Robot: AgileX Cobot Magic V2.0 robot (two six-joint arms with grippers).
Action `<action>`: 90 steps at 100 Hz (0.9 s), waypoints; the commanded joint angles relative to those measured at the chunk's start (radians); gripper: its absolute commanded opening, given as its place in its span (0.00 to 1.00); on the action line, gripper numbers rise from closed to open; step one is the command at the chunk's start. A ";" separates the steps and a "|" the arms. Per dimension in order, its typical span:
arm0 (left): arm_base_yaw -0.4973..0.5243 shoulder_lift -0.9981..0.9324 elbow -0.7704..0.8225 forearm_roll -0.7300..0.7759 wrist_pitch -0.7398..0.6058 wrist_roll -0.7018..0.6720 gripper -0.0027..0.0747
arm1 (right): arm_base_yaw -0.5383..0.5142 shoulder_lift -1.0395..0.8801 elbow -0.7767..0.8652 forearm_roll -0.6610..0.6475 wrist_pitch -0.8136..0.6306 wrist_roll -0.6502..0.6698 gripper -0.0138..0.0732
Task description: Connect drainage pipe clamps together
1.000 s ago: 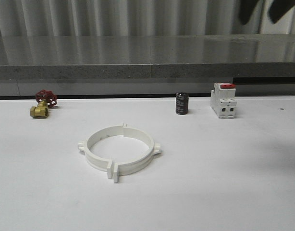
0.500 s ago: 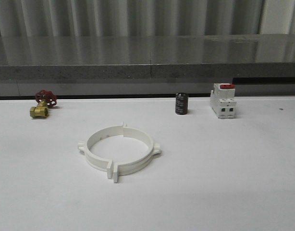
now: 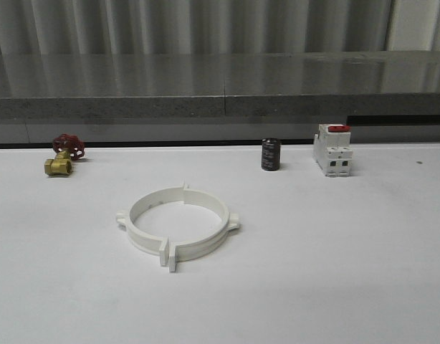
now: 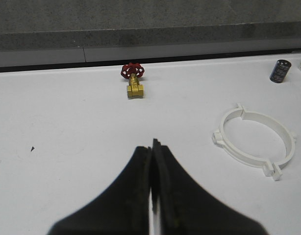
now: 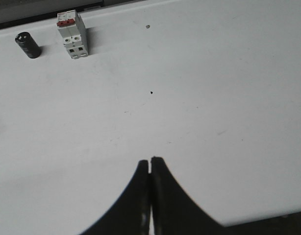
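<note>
While raised, both grippers (image 4: 151, 147) (image 5: 150, 164) sit closed, empty.

Top right of front view: dark arm parts present one second ago, gone half a second ago, and clear now.
Table (image 3: 363, 272) at right: faint shadow seen one second ago has lifted; surface evenly lit.
</note>
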 commanded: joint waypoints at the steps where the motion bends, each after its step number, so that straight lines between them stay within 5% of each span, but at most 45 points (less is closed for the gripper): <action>1: 0.002 0.007 -0.027 -0.009 -0.073 0.000 0.01 | -0.005 0.001 -0.021 -0.015 -0.039 -0.014 0.08; 62: 0.002 0.007 -0.027 -0.009 -0.073 0.000 0.01 | -0.005 0.001 -0.018 -0.042 -0.048 -0.014 0.08; 90: 0.002 0.007 -0.027 -0.009 -0.073 0.000 0.01 | -0.006 -0.141 0.132 -0.085 -0.385 -0.055 0.08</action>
